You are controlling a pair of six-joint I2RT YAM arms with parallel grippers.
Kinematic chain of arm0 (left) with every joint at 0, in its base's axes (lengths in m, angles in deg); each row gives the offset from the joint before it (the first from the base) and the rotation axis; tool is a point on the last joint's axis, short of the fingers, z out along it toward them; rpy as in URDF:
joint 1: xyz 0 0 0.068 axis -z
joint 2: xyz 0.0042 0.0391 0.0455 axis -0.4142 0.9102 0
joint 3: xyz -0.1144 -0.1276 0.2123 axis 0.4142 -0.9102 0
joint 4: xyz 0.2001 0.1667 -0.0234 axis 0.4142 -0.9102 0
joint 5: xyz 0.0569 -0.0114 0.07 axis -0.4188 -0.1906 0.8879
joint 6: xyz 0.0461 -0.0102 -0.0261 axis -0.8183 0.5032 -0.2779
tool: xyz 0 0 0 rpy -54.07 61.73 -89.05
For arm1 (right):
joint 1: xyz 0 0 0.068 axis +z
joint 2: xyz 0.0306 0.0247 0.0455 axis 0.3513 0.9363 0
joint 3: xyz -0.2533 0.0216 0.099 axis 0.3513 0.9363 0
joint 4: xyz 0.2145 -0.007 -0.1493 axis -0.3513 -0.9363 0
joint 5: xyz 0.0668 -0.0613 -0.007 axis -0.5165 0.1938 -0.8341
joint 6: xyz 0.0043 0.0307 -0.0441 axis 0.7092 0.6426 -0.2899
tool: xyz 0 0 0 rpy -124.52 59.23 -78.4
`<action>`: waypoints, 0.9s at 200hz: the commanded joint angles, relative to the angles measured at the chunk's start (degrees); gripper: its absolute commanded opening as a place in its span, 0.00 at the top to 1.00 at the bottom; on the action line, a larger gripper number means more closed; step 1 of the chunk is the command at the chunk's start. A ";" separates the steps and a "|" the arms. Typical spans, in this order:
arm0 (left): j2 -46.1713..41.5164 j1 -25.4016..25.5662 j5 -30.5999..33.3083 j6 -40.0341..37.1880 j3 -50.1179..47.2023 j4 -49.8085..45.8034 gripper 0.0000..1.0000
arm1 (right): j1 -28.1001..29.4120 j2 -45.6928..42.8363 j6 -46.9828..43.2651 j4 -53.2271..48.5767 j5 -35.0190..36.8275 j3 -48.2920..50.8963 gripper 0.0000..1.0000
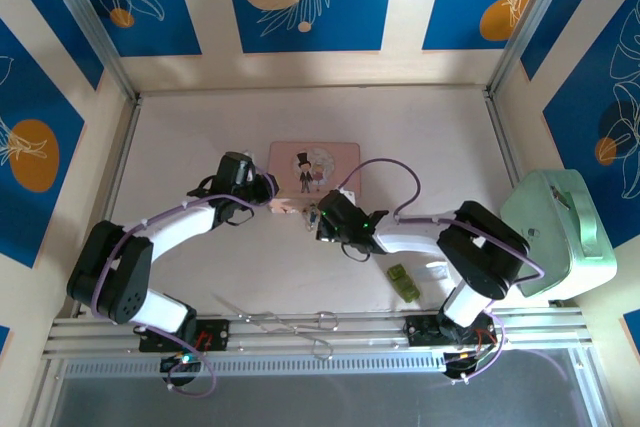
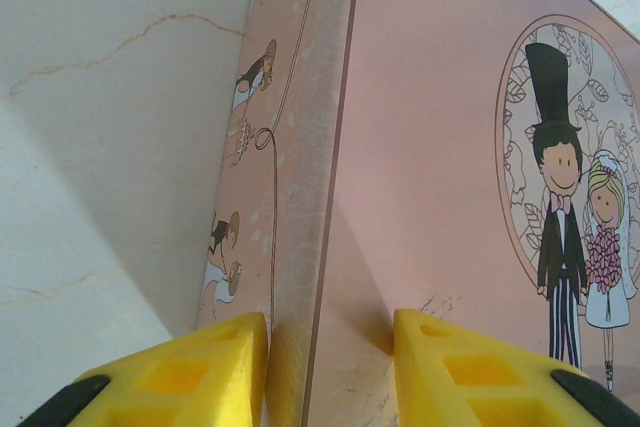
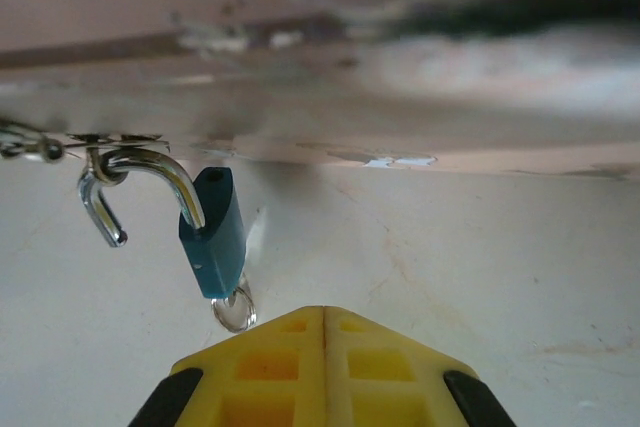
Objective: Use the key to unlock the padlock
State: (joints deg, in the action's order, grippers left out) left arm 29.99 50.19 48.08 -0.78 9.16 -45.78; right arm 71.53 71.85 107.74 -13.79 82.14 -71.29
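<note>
The padlock (image 3: 212,235) is a small blue body hanging below the near edge of the pink box (image 3: 320,77). One end of its silvery shackle (image 3: 150,175) is out of the body, and the shackle hooks through the box's hasp. A small silvery ring (image 3: 233,310) hangs under the padlock; the key itself is hidden. My right gripper (image 3: 323,309) is shut and empty, just right of and below the padlock, and is not touching it. In the top view the padlock (image 1: 311,215) lies beside the right gripper (image 1: 322,215). My left gripper (image 2: 330,332) straddles the left edge of the pink box (image 2: 440,147), one finger (image 2: 215,367) on its side wall and the other on the lid.
A small green block (image 1: 404,281) lies on the table near the right arm. A mint-green appliance (image 1: 560,232) stands at the right edge. Metal scissors (image 1: 290,322) rest on the rail by the arm bases. Low walls ring the white table (image 1: 200,127).
</note>
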 commanded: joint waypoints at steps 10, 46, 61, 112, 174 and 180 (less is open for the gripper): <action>0.78 -0.23 -1.92 -0.43 -2.27 -8.16 0.64 | 0.00 2.01 -2.60 1.21 2.29 -2.76 1.00; 0.78 -0.23 -2.01 -0.83 -2.18 -8.33 0.64 | 0.29 4.69 -4.85 1.36 2.31 -5.58 1.00; 0.85 -0.23 -2.01 -1.06 -2.24 -8.31 0.64 | 1.12 5.55 -5.59 0.43 3.08 -7.01 1.00; 0.96 -0.25 -2.53 -1.15 -2.76 -7.79 0.65 | 2.21 9.07 -7.92 -2.94 4.28 -12.17 1.00; 0.62 -0.23 -3.32 -0.81 -3.37 -7.31 0.67 | 2.91 13.72 -7.63 -12.11 7.07 -20.70 1.00; 0.51 -0.30 -3.46 -0.74 -3.46 -7.32 0.67 | 3.26 13.66 -7.09 -14.04 7.83 -21.32 1.00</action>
State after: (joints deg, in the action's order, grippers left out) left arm 29.82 49.79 47.80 -0.85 8.85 -45.57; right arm 73.71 82.98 100.44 -23.74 88.34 -88.54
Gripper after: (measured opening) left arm 0.335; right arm 0.047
